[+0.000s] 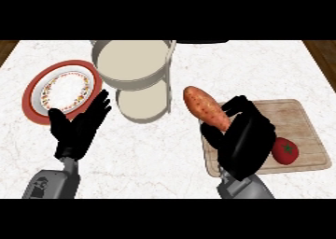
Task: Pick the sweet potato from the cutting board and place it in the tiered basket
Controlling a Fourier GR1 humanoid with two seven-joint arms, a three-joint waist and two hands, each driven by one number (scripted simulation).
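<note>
sweet potato [204, 105]: tilted, at left edge of cutting board [305, 126], near tiered basket [133, 65] | right hand [245, 137]: curled round its lower end | tomato [285, 150]: lies on board | left hand [80, 127]: spread, fingers up, beside plate [33, 93] on surface [164, 154]

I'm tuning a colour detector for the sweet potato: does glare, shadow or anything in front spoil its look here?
Head view: even light, no glare on the sweet potato and no hard shadow on the counter. Head view: the right hand covers its lower end, and that hand reads as flat black with little shading.
</note>
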